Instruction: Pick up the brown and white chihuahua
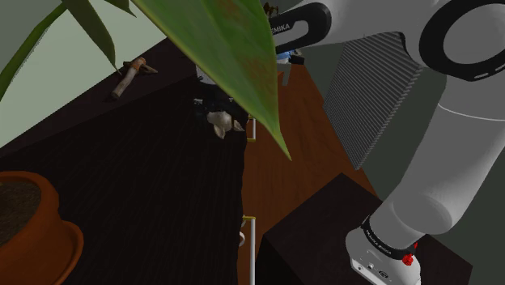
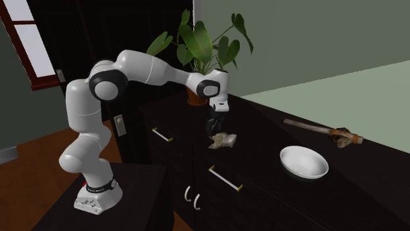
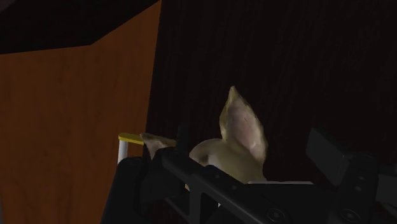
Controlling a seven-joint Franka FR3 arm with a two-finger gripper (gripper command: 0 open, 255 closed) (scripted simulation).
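The chihuahua (image 2: pixel 223 140), pale tan and white, lies on the dark cabinet top (image 2: pixel 263 177) close to its front edge. In the shoulder view the chihuahua (image 1: pixel 218 121) shows just under a big leaf, with the black gripper (image 1: pixel 212 105) right above it and partly hidden. My gripper (image 2: pixel 217 125) points down over the dog. In the wrist view the chihuahua (image 3: pixel 238 127), one ear up, sits between the fingers of the gripper (image 3: pixel 248 137), near one finger (image 3: pixel 182 137) and clear of the other finger (image 3: pixel 327 153). The fingers stand apart, open.
A white bowl (image 2: pixel 303 162) and a brown stick-like tool (image 2: pixel 325 132) lie further along the cabinet top. A potted plant (image 2: pixel 207 46) stands behind the arm; its leaf (image 1: pixel 235 57) and terracotta pot (image 1: pixel 32 219) crowd the shoulder view. Drawer handles (image 2: pixel 161 134) line the cabinet front.
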